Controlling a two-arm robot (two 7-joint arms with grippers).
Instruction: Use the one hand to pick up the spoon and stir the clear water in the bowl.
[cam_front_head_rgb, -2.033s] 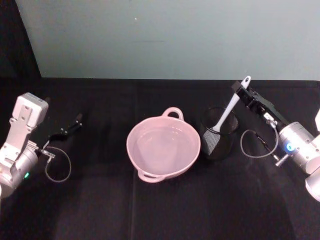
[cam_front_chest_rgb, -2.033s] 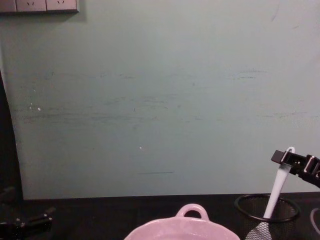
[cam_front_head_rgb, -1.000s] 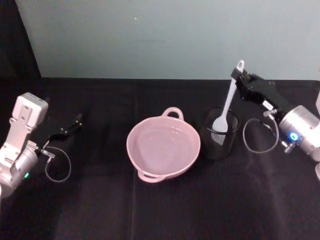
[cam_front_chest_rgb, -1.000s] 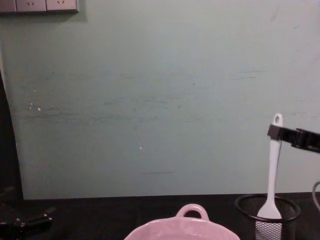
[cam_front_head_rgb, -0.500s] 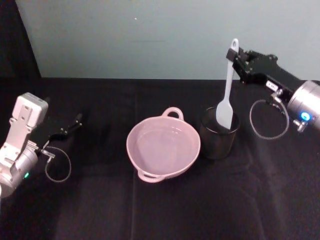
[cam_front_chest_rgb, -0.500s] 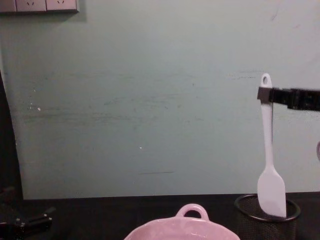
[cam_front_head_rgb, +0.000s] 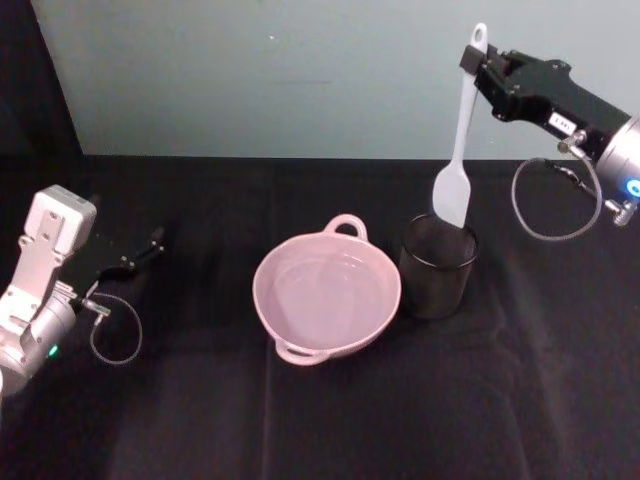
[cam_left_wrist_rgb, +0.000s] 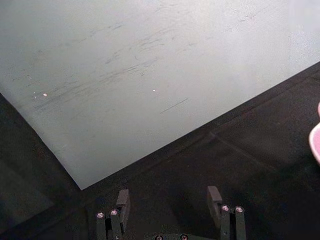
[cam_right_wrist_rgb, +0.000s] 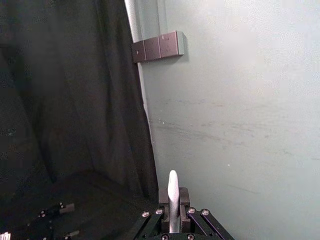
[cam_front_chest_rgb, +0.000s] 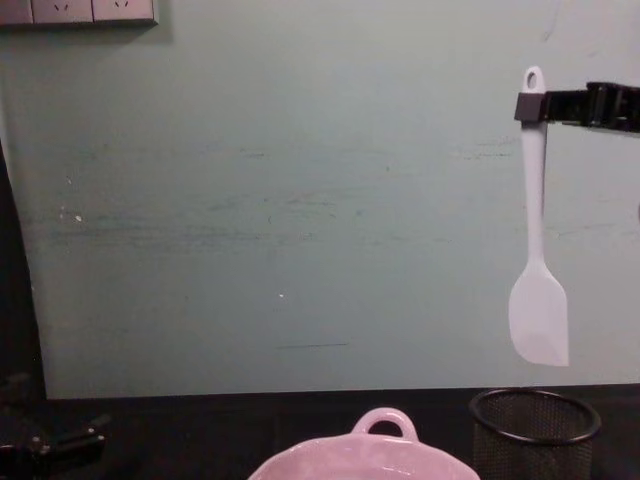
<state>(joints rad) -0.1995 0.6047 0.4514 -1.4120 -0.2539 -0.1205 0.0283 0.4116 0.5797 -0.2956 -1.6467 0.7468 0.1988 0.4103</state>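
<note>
Pickup step judged all but done. Right gripper (cam_front_head_rgb: 478, 62) high at the right, pinched tight on the handle end of the white spoon (cam_front_head_rgb: 458, 150), just below its hole. Spoon hanging nearly upright, flat pale blade down, above the black wire-mesh cup (cam_front_head_rgb: 437, 275). From the chest view, blade clear of the cup's rim, with open air between.

Pale pink bowl (cam_front_head_rgb: 258, 285) of clear water on the black tablecloth (cam_front_head_rgb: 350, 430), just beside the cup on the robot's left, with 2 small loop handles on its rim. Left gripper (cam_front_head_rgb: 150, 243) parked low at the far left of the table, its 2 fingers spread with nothing between them.

Next move, as a judgement: carrying the spoon leftward until over the bowl's middle, then lowering the blade into the water for stirring. Worth keeping the height during the crossing, so as to miss both the cup and the bowl's near rim.
</note>
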